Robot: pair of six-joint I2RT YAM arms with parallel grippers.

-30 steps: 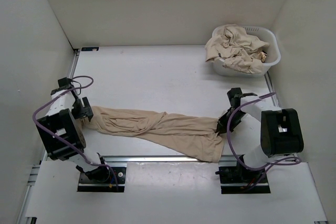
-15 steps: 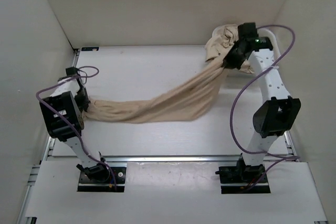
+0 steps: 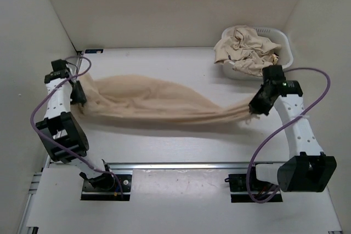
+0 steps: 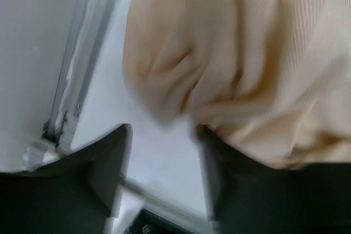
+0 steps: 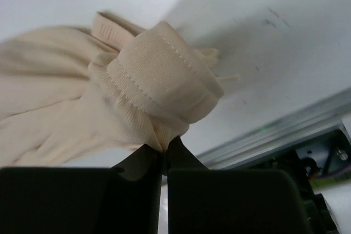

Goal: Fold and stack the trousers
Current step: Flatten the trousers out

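One pair of beige trousers is stretched across the table between my two grippers, its middle sagging. My left gripper is at the far left end of them. In the left wrist view its jaws stand apart with bare table between them, and the fabric lies over the right-hand finger. My right gripper holds the right end. In the right wrist view it is shut on a stitched hem of the trousers.
A white plastic basket at the back right holds a heap of more beige clothing. White walls close in the left, back and right. A metal rail runs along the near edge by the arm bases.
My right gripper swung from the near right up to the basket and back to mid-right with its end of the trousers. My left gripper moved farther back along the left edge. The trousers now span wider.
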